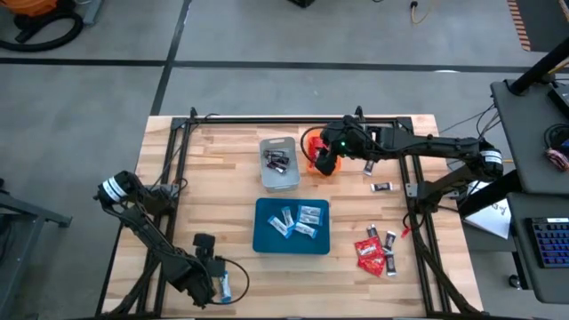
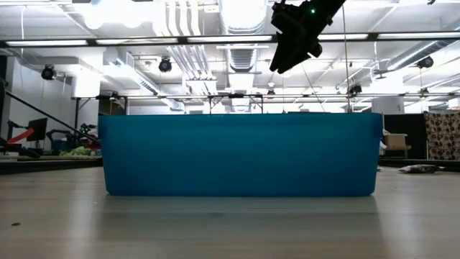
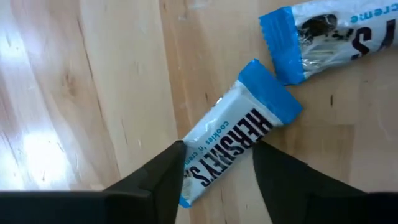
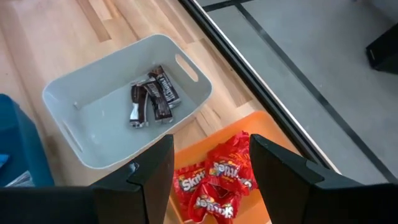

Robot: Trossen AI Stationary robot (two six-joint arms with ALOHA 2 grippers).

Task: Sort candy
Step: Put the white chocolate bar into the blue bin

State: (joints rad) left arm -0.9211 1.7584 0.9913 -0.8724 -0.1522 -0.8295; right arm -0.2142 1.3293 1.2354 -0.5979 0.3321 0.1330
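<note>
The bench [image 1: 222,178] carries three trays in its middle. The blue tray [image 1: 267,238], the largest, sits nearest and holds several blue-and-white bars [image 1: 296,222]. Just beyond it, the grey tray [image 4: 87,112] holds a few dark mini bars [image 4: 152,99], and to the right of that, the orange tray [image 4: 186,149] holds shiny red packets [image 4: 214,177]. More red packets [image 1: 370,255] lie loose on the bench right of the blue tray, with dark bars [image 1: 382,187] scattered near them and farther back. The right pincer [image 4: 208,165] hangs above the orange tray, fingers apart with nothing between them. The left pincer [image 3: 217,165] is low at the near left corner of the bench, its fingers standing on either side of a blue-and-white bar [image 3: 239,140] that lies flat on the wood; whether they press it I cannot tell. A second such bar [image 3: 323,34] lies just beside the first, apart from the fingers.
</note>
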